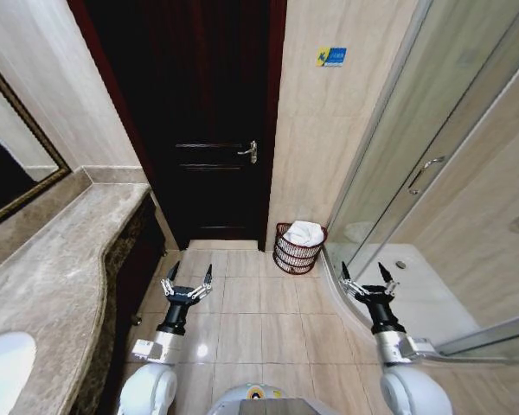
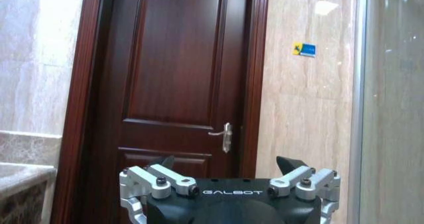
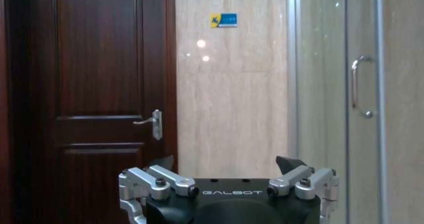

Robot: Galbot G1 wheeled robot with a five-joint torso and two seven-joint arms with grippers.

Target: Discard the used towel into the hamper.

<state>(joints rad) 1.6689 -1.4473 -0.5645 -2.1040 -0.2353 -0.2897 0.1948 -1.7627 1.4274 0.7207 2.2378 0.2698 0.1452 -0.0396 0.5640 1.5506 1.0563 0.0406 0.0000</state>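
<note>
Hamper [image 1: 299, 248] sits on floor tiles at frame centre, against the wall right of the dark door [image 1: 199, 121], white towel [image 1: 304, 233] inside it. Left gripper [image 1: 190, 277] lower left, right gripper [image 1: 367, 274] lower right; both with fingers spread wide, holding nothing, well short of the hamper.

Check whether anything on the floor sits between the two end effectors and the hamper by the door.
Nothing visible does. The hamper stands on the tiles against the wall beside the dark door, white cloth already inside. Left end effector and right end effector hang open, empty, short of it.
</note>
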